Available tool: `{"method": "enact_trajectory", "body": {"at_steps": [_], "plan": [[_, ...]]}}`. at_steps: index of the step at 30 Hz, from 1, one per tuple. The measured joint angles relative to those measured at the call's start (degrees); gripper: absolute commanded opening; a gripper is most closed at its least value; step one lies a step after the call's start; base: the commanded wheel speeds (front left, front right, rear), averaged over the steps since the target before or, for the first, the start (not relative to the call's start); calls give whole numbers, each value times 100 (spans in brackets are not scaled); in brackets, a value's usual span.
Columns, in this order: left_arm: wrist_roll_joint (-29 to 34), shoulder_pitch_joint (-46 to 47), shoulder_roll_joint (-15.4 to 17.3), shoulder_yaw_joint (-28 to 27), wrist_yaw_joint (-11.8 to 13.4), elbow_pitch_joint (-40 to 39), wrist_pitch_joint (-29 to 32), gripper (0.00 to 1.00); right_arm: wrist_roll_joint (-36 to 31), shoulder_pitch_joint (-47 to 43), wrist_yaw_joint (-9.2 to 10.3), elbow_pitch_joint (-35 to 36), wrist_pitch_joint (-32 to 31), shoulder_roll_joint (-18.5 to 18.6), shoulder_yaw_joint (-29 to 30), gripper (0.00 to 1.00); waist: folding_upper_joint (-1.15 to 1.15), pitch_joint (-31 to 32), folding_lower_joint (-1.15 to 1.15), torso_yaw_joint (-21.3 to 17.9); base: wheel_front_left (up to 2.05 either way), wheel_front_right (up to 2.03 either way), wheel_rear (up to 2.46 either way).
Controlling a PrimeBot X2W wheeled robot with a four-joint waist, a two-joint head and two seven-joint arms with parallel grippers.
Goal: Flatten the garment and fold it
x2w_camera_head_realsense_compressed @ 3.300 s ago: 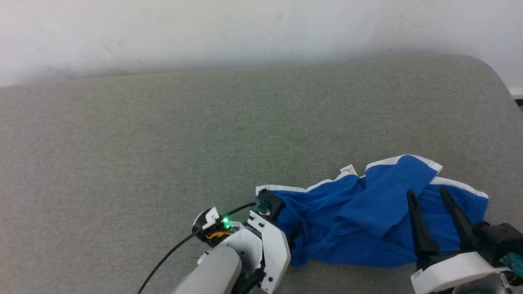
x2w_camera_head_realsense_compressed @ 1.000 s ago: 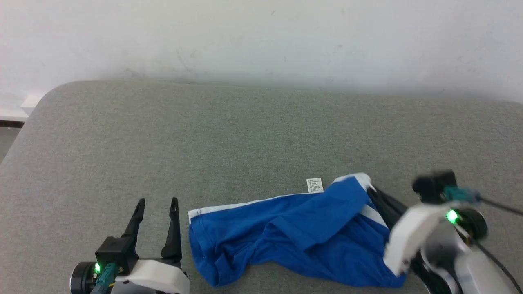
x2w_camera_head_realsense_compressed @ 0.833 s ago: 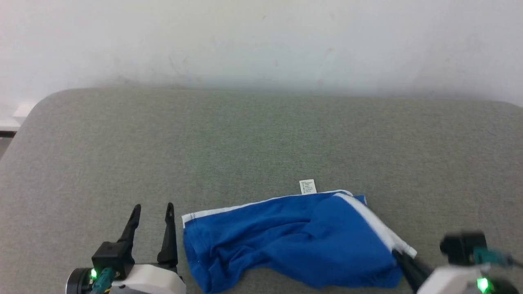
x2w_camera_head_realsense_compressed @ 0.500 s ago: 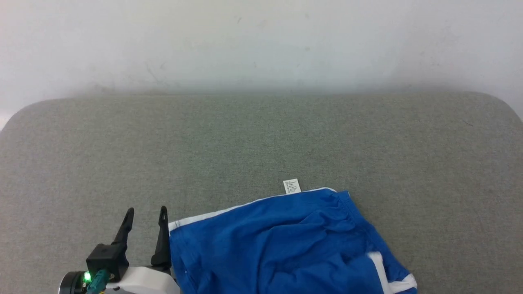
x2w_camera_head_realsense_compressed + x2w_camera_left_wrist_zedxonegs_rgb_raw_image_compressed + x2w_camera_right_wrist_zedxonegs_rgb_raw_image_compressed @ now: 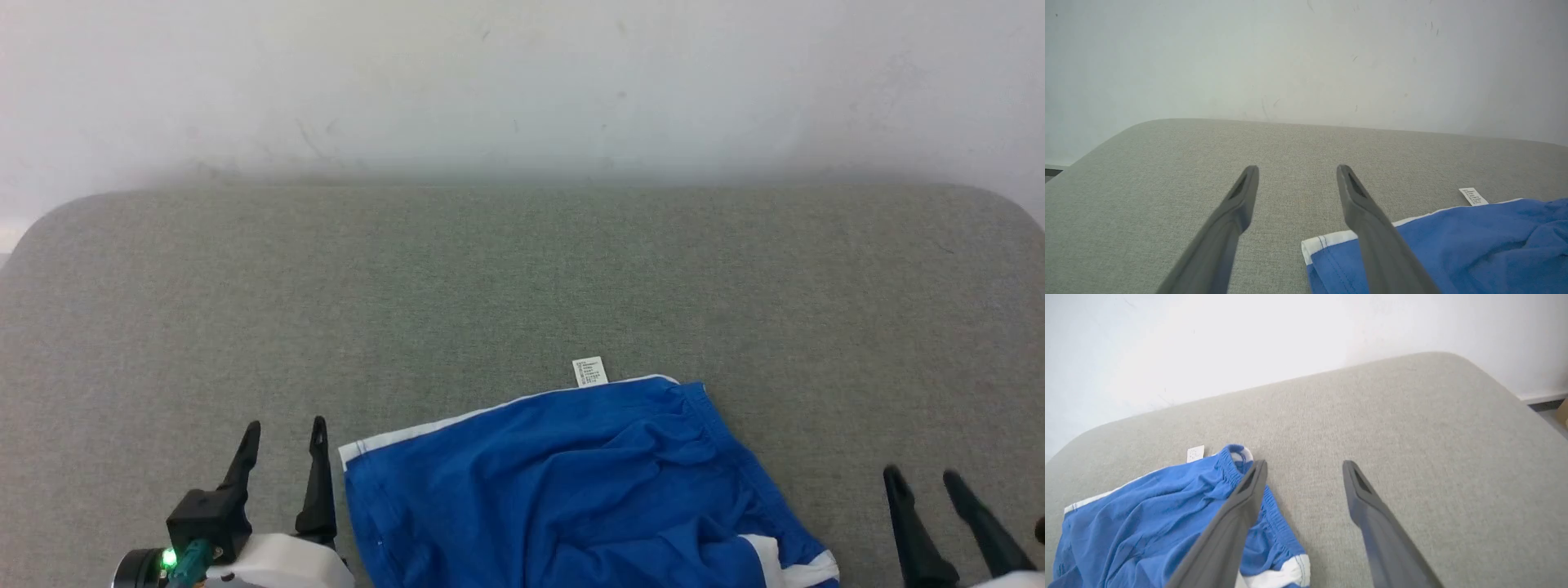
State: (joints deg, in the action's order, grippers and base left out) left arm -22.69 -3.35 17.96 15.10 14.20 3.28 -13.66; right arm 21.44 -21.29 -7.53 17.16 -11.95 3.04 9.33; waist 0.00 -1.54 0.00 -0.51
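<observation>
The garment, royal-blue shorts with white trim and a small white tag, lies wrinkled on the grey cushion at the lower middle of the head view, its near edge cut off by the frame. My left gripper stands open just left of its white-edged corner, touching nothing. My right gripper is open at the lower right, apart from the cloth and empty. In the right wrist view the garment with its elastic waistband lies left of the open gripper.
A grey upholstered cushion carries everything, with rounded far corners. A pale wall rises right behind it. A strip of floor and baseboard shows past the cushion's right edge.
My right gripper let go of the garment's right end, opened and drew back to the lower right. The cloth's right side now lies spread flatter. The head camera swung, shifting the whole picture.
</observation>
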Motion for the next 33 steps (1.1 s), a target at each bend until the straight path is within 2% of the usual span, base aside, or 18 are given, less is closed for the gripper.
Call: {"method": "enact_trajectory", "body": {"at_steps": [4, 10, 13, 19, 26, 30, 31, 32, 33], "plan": [[-52, 1, 67, -35, 5, 7, 87, 100, -541, 522, 0, -23, 643, -1, -148, 100, 0, 6, 0, 80, 0, 0, 0], [-98, 102, 252, -21, -34, 53, 457, 100, -947, 831, 0, -144, 971, -3, -364, 100, 0, -64, 0, 138, 0, 0, 0], [-199, 454, 387, 120, -304, 151, 1033, 100, -1023, 954, 0, -199, 1014, -3, -409, 100, 0, -163, 0, 166, 0, 0, 0], [-653, 1506, 602, 471, -1063, 734, 2604, 100, -1090, 1201, 0, -274, 994, -3, -588, 100, 0, -494, 1, 169, 0, 0, 0], [-994, 2081, 818, 861, -1652, 1385, 4111, 100, -1077, 1388, 0, -398, 996, -5, -683, 100, 0, -818, 1, -19, 0, 0, 0], [-1240, 2260, 1006, 985, -1827, 1359, 4755, 100, -1018, 1395, 0, -502, 989, -4, -636, 100, 0, -895, 0, -166, 0, 0, 0], [-1270, 2282, 1059, 1029, -1845, 1312, 4875, 90, -1018, 1396, 0, -525, 983, -5, -624, 100, 0, -906, 0, -192, 0, 0, 0], [-1272, 2291, 1105, 1077, -1873, 1251, 4982, 49, -1002, 1396, 0, -543, 959, -5, -617, 100, 0, -913, 0, -213, 0, 0, 0], [-1298, 2292, 1124, 1109, -1875, 1213, 5078, 28, -980, 1396, 0, -553, 953, -5, -612, 100, 0, -916, 0, -224, 0, 0, 0]]}}
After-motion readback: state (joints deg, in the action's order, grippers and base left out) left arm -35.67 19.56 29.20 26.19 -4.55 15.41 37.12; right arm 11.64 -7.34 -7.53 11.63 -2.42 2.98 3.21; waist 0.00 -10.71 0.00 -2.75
